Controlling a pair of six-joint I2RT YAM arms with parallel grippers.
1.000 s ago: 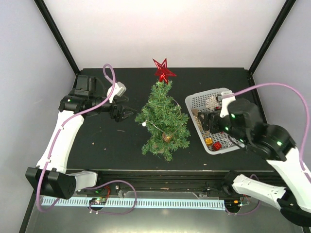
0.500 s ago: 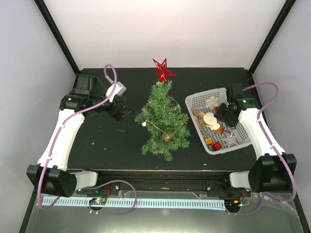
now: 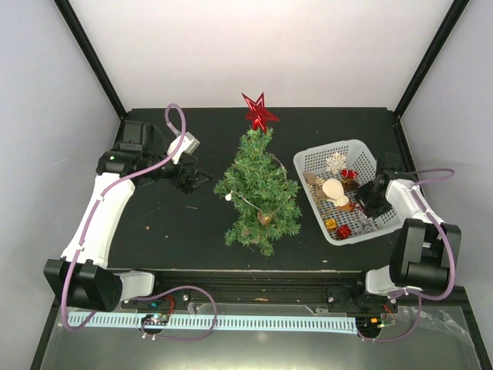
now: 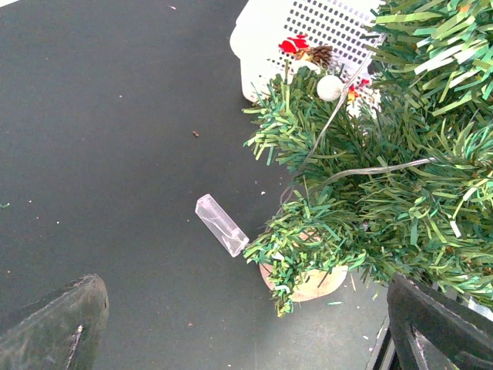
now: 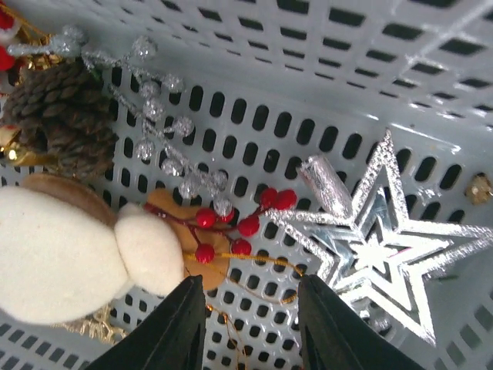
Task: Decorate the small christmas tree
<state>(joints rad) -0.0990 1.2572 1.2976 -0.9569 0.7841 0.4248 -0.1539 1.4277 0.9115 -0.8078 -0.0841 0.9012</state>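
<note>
Right gripper (image 5: 248, 287) hangs low inside the white basket (image 5: 462, 92) with its jaws narrowly apart and nothing pinched between them. Centre them on the red berry sprig (image 5: 235, 223) just ahead, keep clear of the silver star (image 5: 377, 250) alongside, and pinch only the sprig before you lift. Your target, the small christmas tree (image 3: 258, 193), stands upright in the middle of the table (image 3: 177, 231), just left of the basket. It is dark green and bristly, topped by a red star (image 3: 259, 112), with a thin wire strand (image 4: 370, 165) and one small ball (image 3: 264, 219) low down.
</note>
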